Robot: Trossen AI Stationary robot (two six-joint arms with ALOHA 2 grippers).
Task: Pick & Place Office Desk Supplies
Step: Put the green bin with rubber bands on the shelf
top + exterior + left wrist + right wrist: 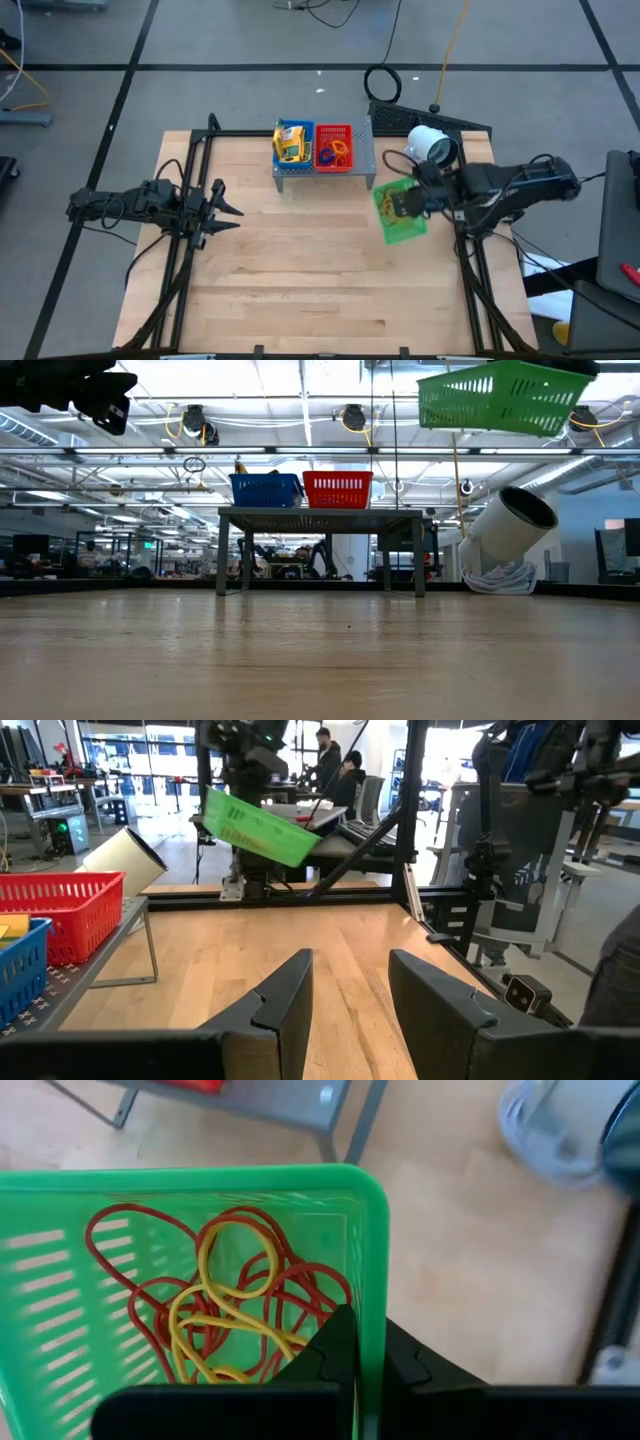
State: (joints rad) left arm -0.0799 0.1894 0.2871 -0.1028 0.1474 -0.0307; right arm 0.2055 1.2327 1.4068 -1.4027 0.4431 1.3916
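Above the table's right side, well clear of the wood, the right gripper [355, 1370] was clamped on the green basket's [403, 213] rim, rubber bands [225, 1315] inside. Hanging tilted from one wall, it risked slipping or spilling them. The left gripper [345, 995] waited, fingers apart and empty.

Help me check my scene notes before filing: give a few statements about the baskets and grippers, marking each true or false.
1. The right gripper is shut on the green basket's rim. True.
2. The green basket rests on the table. False: it hangs in the air.
3. The green basket holds rubber bands. True.
4. The blue basket and red basket sit on the wooden table. False: on the grey stand.
5. The left gripper holds a crayon pack. False: it is empty.
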